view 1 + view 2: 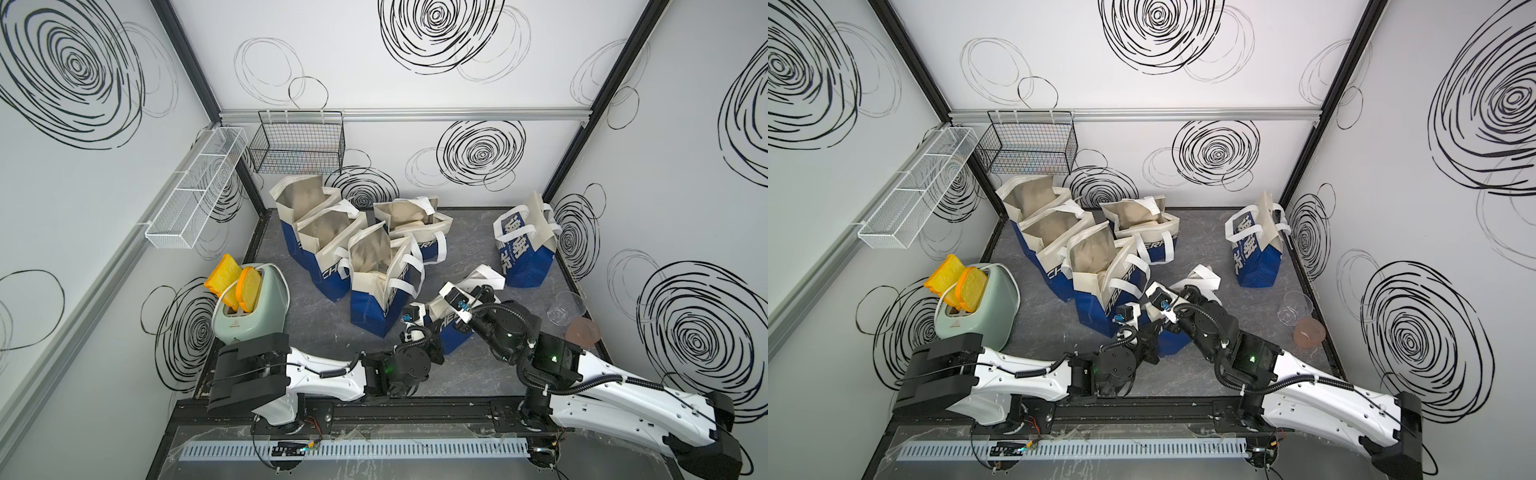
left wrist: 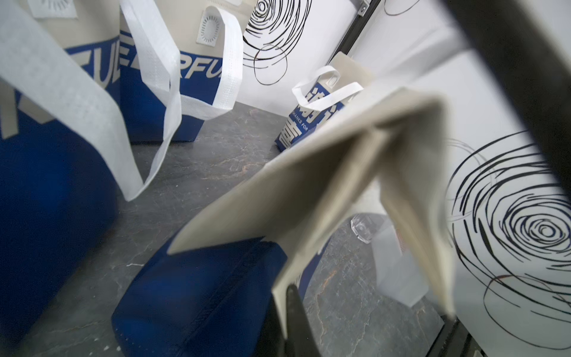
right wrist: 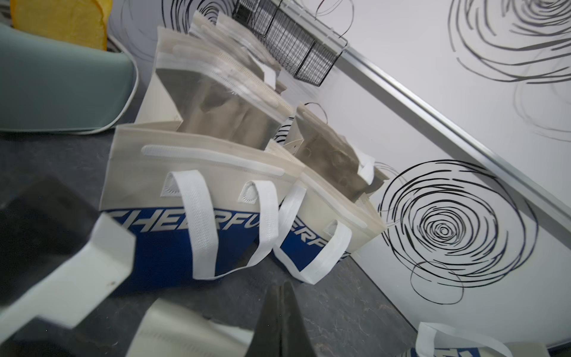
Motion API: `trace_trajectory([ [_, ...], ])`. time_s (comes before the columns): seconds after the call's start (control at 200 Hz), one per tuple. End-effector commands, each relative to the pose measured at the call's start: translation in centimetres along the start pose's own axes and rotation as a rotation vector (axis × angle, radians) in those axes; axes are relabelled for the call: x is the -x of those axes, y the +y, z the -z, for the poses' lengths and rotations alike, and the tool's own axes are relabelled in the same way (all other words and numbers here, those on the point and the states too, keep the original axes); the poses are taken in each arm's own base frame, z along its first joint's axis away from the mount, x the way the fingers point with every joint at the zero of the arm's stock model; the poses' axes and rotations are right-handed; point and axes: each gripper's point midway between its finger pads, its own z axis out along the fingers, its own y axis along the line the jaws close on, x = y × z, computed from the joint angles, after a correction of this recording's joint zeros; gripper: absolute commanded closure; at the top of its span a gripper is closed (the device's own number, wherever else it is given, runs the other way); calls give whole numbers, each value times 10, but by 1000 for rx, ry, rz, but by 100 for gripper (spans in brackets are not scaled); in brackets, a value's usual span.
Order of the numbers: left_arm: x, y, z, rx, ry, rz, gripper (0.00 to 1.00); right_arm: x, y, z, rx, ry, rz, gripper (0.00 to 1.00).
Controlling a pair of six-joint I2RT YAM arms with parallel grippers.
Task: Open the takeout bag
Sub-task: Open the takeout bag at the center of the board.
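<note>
Takeout bag is standing at the front centre of the surface, just in front of the opened bags. Left tool is clenching the beige lip of its mouth. Right tool is closing tight beside the opposite lip, though whether it is catching cloth cannot be told. With the mouth lying between both tools, opening it is likely calling for an outward pull.

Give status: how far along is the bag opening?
Done: four bags at the back stand open. In hand: left gripper is shut on the beige rim of the front takeout bag; right gripper is shut beside it, grip unclear. Left: spread that mouth; the bag by the right wall looks closed.
</note>
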Motion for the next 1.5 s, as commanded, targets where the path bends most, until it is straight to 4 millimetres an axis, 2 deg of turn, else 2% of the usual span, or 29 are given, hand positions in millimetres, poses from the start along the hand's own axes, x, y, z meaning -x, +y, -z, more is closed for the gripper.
trace_trajectory([
  [0.0,-41,34,4,96,142,-102,100,37,-26,3,-74,-93,-31,100],
  [0.165,-44,38,6,104,158,-100,100,47,-32,0,-64,-86,5,100],
  [0.255,-40,35,7,94,148,-100,100,46,-20,6,26,-77,50,100],
  [0.38,-32,28,5,79,135,-110,100,33,-7,28,105,-116,32,58],
  [0.42,-29,24,5,69,129,-118,100,26,-2,34,118,-114,37,52],
  [0.54,-22,15,2,53,122,-142,100,1,17,46,157,-67,108,51],
  [0.71,-16,8,-3,36,117,-140,100,-14,43,56,148,-72,253,51],
  [0.945,-8,5,-5,31,103,-139,100,-33,65,53,102,-87,319,53],
  [1.181,-5,6,-5,31,100,-136,100,-46,74,39,59,-48,348,51],
  [1.496,-6,3,-4,25,101,-132,100,-54,69,26,-2,-14,363,48],
])
